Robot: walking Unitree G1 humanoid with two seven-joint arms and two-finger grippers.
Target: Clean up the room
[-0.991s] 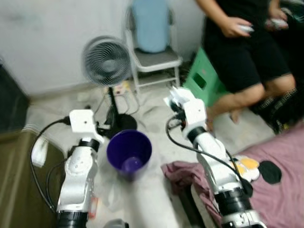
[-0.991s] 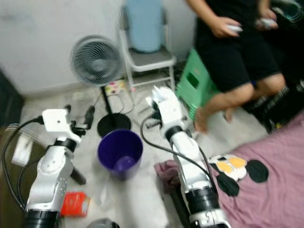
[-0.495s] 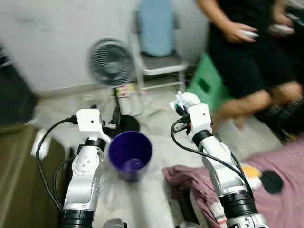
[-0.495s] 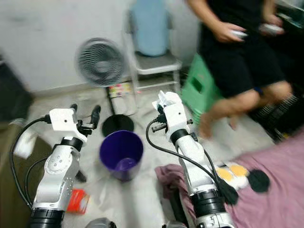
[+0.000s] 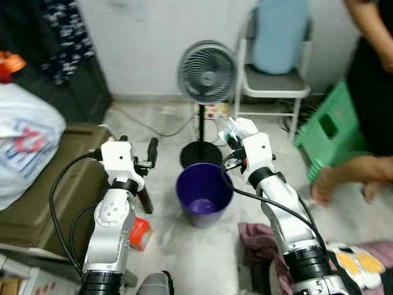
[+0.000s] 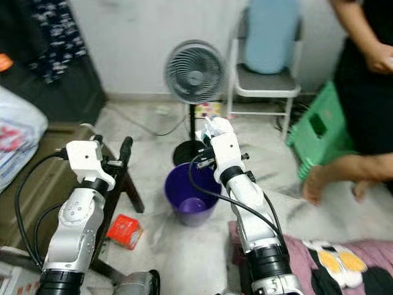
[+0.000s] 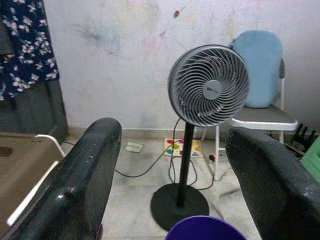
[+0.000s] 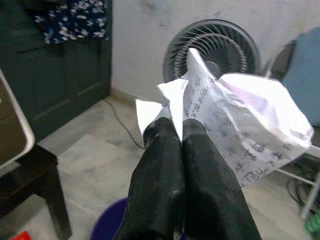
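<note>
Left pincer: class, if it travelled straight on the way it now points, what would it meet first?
Probably the standing fan, dead ahead between the open left pincer's fingers; depth is uncertain, and the purple bin sits lower.

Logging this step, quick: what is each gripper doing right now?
Left gripper: open, holding nothing.
Right gripper: shut on crumpled paper, above the purple bin.

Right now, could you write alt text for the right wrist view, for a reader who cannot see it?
The right gripper is shut on a crumpled white paper printed with text, held above a purple bin. Behind stand a grey fan and a dark cabinet.
</note>
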